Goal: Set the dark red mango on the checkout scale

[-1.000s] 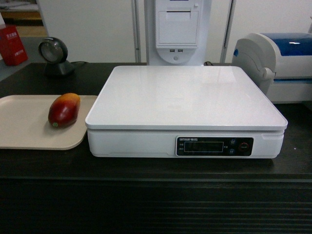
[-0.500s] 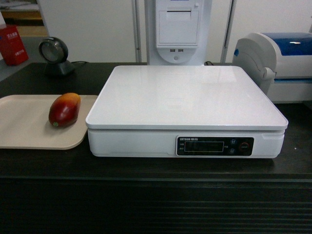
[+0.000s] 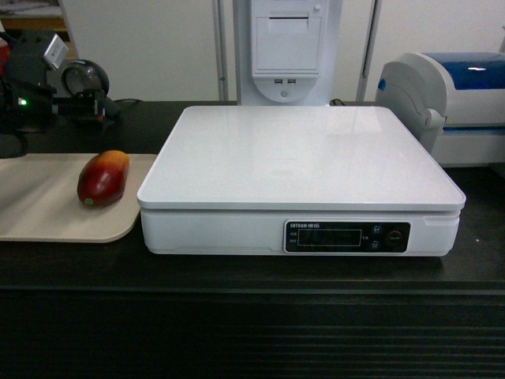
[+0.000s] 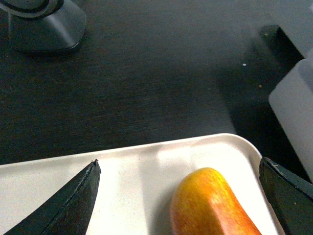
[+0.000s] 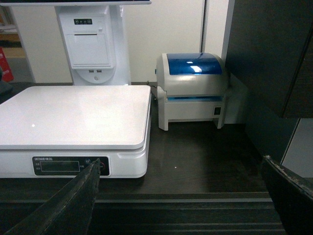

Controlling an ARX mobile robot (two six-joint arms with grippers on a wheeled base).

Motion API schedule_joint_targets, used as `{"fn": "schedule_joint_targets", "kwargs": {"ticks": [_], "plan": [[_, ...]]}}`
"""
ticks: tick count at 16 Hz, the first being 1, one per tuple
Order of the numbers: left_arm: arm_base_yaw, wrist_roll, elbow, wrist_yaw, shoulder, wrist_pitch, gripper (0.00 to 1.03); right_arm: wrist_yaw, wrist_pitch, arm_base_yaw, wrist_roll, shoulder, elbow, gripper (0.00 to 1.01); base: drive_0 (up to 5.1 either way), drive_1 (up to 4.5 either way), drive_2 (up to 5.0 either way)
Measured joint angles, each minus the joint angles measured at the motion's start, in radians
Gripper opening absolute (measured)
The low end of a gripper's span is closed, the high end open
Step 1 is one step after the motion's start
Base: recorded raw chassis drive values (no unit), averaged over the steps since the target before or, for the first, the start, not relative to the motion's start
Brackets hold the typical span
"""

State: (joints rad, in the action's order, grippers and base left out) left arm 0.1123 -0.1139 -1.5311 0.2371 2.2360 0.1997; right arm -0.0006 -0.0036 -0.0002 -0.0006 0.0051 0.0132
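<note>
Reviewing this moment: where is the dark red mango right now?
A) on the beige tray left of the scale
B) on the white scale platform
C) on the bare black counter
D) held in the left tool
A: the dark red mango lies on the beige tray beside the scale, and the open left tool is still up and away from it, not touching.

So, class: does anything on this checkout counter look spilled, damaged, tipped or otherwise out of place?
Nothing stands out. The dark red mango lies whole on the beige tray, the scale sits flat and bare, and the counter shows no spills.
</note>
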Motion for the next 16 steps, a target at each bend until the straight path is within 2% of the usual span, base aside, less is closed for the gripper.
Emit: {"fn": "schedule_joint_targets", "kwargs": {"ticks": [3, 8, 13, 16], "plan": [[0.002, 0.001, -0.116, 0.025, 0.077, -0.09, 0.98, 0.0, 0.0, 0.0, 0.0, 0.0, 0.0, 0.98, 0.0, 0.0, 0.0], [-0.023, 0.001, -0.129, 0.064, 0.077, -0.272, 0.98, 0.0, 0.0, 0.0, 0.0, 0.0, 0.0, 0.98, 0.0, 0.0, 0.0], [-0.026, -0.008, -0.126, 0.014, 0.08, -0.342, 0.98, 0.0, 0.0, 0.0, 0.0, 0.0, 0.0, 0.98, 0.0, 0.0, 0.0], [-0.036, -0.035, -0.129, 0.001, 0.085, -0.385, 0.98, 0.0, 0.0, 0.0, 0.0, 0.0, 0.0, 0.98, 0.0, 0.0, 0.0]]}}
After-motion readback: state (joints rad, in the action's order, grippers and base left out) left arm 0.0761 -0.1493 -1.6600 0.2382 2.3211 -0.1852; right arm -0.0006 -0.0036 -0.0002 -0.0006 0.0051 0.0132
